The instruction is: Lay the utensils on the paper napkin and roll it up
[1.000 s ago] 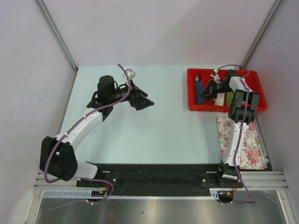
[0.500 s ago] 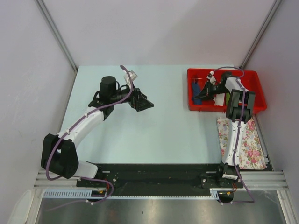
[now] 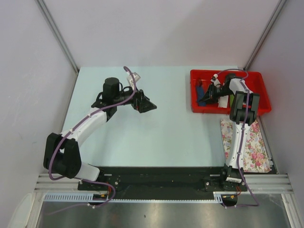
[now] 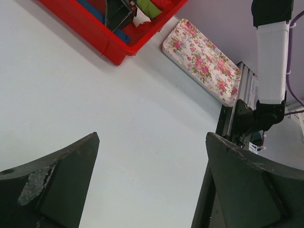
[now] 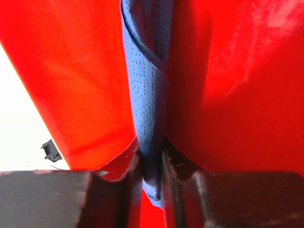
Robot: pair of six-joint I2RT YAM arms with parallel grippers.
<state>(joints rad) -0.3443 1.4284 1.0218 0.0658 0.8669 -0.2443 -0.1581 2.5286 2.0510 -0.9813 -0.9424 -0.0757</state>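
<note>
The paper napkin (image 5: 147, 85), dark blue and folded into a narrow strip, hangs inside the red bin (image 5: 71, 71). My right gripper (image 5: 151, 159) is shut on its near end, one finger pressing each side. From above, the right gripper (image 3: 210, 93) reaches into the bin's left half, with the napkin (image 3: 201, 90) at its tip. My left gripper (image 3: 149, 105) hovers over the table's middle, open and holding nothing. In the left wrist view its fingers (image 4: 66, 185) stand wide apart over bare table. No utensils can be made out in any view.
The red bin (image 3: 259, 76) sits at the table's far right and also holds green and white items. A pink-flowered white cloth (image 3: 251, 147) lies in front of it, by the right arm. In the left wrist view the bin (image 4: 90, 35) and the cloth (image 4: 202, 61) lie ahead.
My right gripper has moved a little lower inside the bin with the napkin in it. The left arm has barely moved.
</note>
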